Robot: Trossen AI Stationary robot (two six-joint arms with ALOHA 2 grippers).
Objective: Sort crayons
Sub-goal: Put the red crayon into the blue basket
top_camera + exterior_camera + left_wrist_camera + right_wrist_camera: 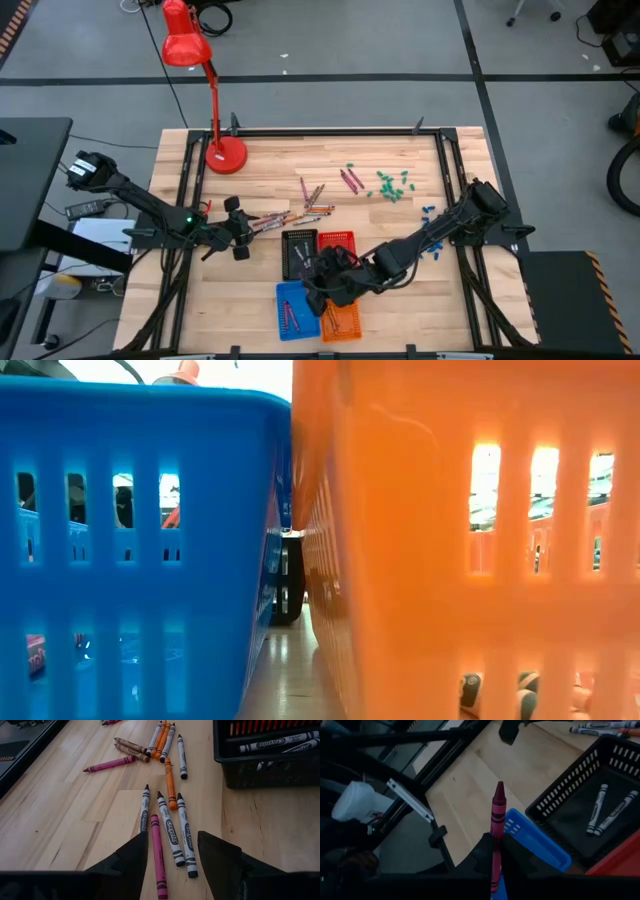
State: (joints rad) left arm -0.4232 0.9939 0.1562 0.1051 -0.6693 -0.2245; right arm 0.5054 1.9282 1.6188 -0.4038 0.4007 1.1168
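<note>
Here we see the right claw [494,851] pinched tight on a maroon crayon [496,815], which stands upright between its fingers with the tip pointing up. In the high view that claw [322,283] sits at the lower centre of the frame, over the blue basket [297,309] and beside the orange basket [345,320]; a couple of maroon sticks lie inside the blue one. Just above them stand the black basket [298,252], holding grey-wrapped crayons, and the red basket [338,243].

The left claw [172,855] hangs with its fingers spread apart, gripping nothing, low over a cluster of loose crayons [172,827] on the counter [260,170]: grey-wrapped ones, a maroon one and an orange one just ahead of its tips. We find this claw [238,228] left of centre in the high view. More crayons lie scattered toward the upper middle, with green pieces [392,184] and blue pieces [428,212] to the right, and a red lamp [190,50] at the upper left.
</note>
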